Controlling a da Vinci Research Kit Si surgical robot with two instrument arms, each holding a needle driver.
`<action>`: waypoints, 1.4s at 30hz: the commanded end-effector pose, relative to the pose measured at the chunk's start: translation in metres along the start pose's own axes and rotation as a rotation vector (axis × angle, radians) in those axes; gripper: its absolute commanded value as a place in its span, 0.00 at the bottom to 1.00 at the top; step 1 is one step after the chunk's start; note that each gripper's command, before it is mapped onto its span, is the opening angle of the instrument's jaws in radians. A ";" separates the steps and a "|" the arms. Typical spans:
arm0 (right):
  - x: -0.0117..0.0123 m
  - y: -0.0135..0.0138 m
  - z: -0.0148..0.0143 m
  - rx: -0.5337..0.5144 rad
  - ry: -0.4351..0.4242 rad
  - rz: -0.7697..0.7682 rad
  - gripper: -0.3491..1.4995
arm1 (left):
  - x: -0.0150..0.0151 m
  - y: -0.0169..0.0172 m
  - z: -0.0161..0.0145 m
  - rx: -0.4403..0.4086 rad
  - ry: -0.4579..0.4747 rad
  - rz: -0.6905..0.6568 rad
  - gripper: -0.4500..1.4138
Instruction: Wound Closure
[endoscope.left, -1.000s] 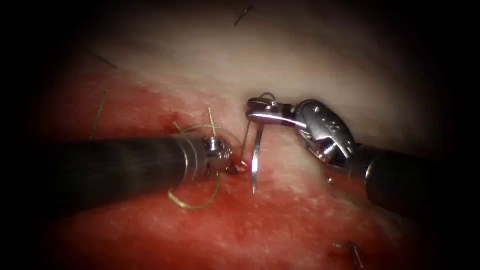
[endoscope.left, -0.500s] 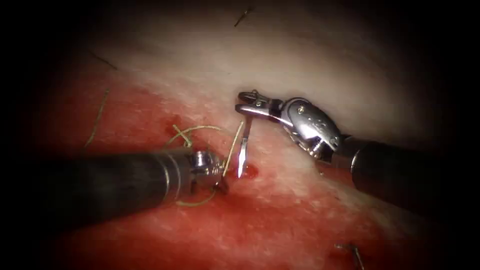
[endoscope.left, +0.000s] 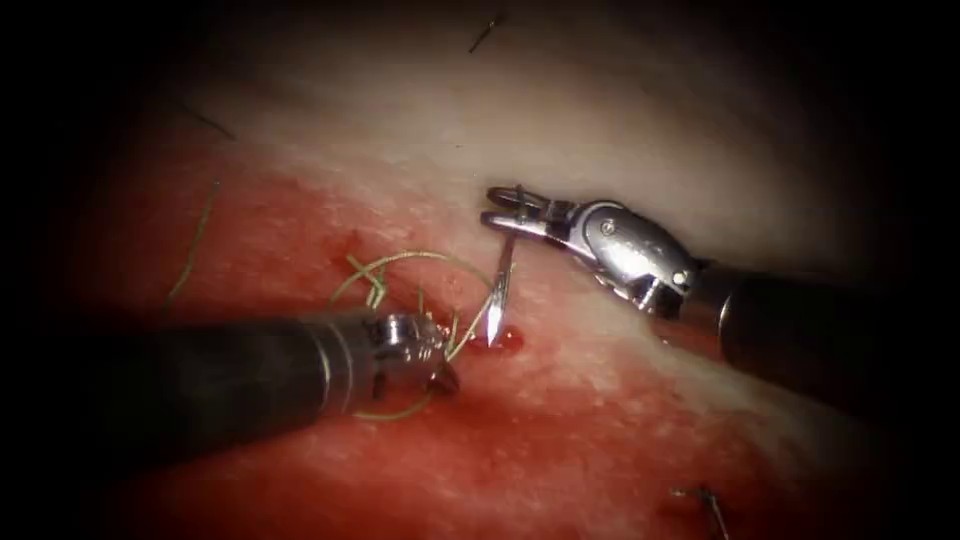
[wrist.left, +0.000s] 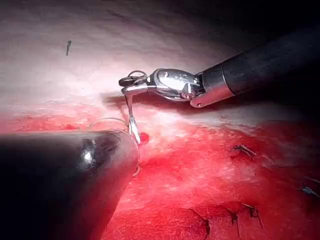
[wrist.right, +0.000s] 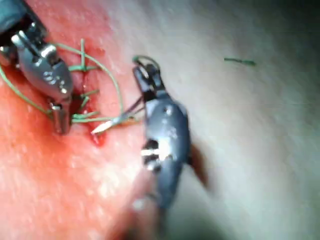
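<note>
Right tool (endoscope.left: 500, 205) clamps the curved needle (endoscope.left: 500, 290) near its blunt end; its point hangs at a red fluid (endoscope.left: 512, 342) bead right of the cut, entry uncertain. Left tool (endoscope.left: 435, 360): jaw state unclear, amid looped thread (endoscope.left: 400, 262) at a stitch. Tissue (endoscope.left: 600, 110) closure partly done. Cut thread ends (endoscope.left: 708, 500) nearby; the loops crowd the needle.

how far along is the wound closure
Done: dark stitches already sit in the tissue, and knotted thread lies by the left tool. In hand: the right tool grips the needle near its tail, point at a red spot, not visibly in. Left: this bite.
</note>
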 end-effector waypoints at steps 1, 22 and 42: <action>0.0000 0.0001 0.0002 0.004 0.003 0.006 0.00 | 0.0005 -0.0004 0.0002 0.011 0.019 -0.007 0.00; 0.0033 -0.0002 -0.0041 0.020 0.018 0.054 0.00 | 0.0012 -0.0065 0.0030 0.056 0.143 -0.044 0.00; 0.0033 -0.0006 -0.0034 0.010 0.019 0.053 0.00 | -0.0009 -0.0077 0.0055 -0.158 -0.064 -0.049 0.08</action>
